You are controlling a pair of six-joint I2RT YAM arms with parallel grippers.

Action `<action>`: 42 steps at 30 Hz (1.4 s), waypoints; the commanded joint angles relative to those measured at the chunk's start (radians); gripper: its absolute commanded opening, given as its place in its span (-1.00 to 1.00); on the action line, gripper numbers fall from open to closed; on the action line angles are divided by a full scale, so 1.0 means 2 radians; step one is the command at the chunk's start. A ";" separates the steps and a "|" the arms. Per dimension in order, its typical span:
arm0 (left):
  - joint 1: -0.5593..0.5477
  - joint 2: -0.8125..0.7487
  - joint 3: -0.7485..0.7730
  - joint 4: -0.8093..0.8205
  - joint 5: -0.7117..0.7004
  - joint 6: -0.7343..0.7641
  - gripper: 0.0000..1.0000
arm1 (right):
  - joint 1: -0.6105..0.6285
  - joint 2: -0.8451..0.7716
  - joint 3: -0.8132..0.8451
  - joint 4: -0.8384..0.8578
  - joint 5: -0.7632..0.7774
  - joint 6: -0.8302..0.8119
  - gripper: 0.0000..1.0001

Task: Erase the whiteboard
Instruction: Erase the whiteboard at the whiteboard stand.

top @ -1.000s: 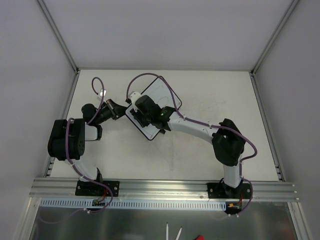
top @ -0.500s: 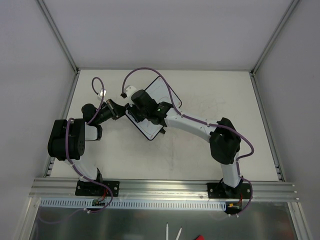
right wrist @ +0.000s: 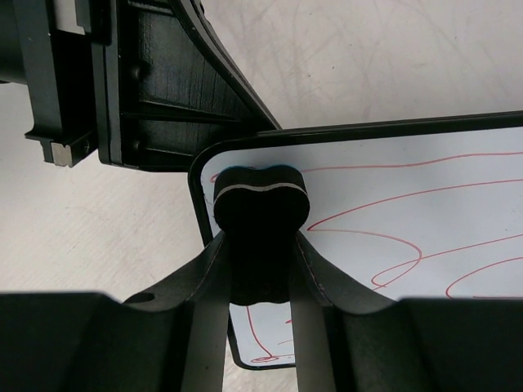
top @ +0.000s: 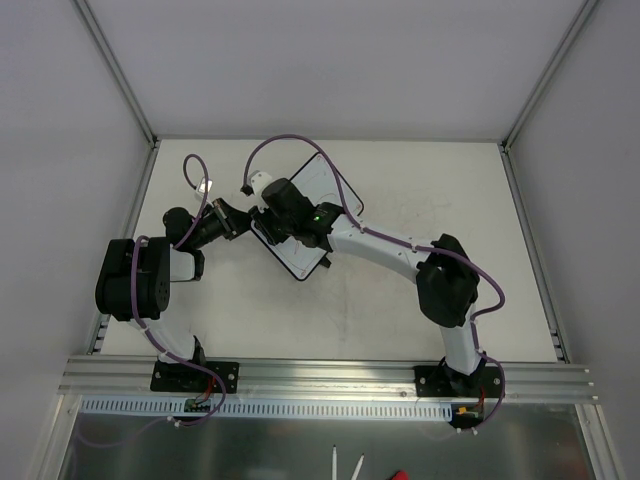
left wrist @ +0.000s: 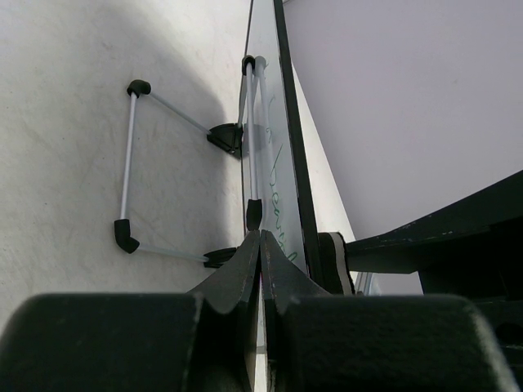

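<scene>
right gripper [right wrist: 260, 245] nearest: jaws a little apart, clamped on the black bone-shaped eraser [right wrist: 260, 196]. the eraser's flat end is down on the whiteboard [right wrist: 425, 163] at the corner nearest the left arm, probably so a wipe can run across the whole face. red scribbles [right wrist: 400, 238] cover the rest of the face, so the erasing looks barely begun.

left gripper [left wrist: 260, 241]: jaws fully together with nothing seen between them, tips up against the board's edge. it looks like a brace so the board won't slide under the wiping; can't tell if it pinches the rim. a wire stand [left wrist: 128, 175] props the board off the table.

the board sits left of centre on the table [top: 400, 310], turned at an angle, between the two wrists. the tabletop is white, matte and scuffed. plain pale walls [top: 330, 70] enclose it, with metal posts in the far corners.
</scene>
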 commanded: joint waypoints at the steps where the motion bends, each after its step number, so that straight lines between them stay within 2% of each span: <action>1: -0.005 -0.004 0.005 0.118 0.017 0.001 -1.00 | 0.004 0.002 -0.002 0.005 -0.025 0.005 -1.00; 26: -0.005 -0.002 0.010 0.111 0.015 0.001 -1.00 | 0.004 -0.059 -0.165 0.047 0.001 0.012 -1.00; 37: -0.003 0.001 0.011 0.105 0.014 0.002 -1.00 | 0.004 -0.074 -0.201 0.050 0.021 0.014 -1.00; 42: 0.005 0.005 0.014 0.100 0.011 0.000 -1.00 | 0.004 -0.083 -0.176 0.046 0.017 0.011 -1.00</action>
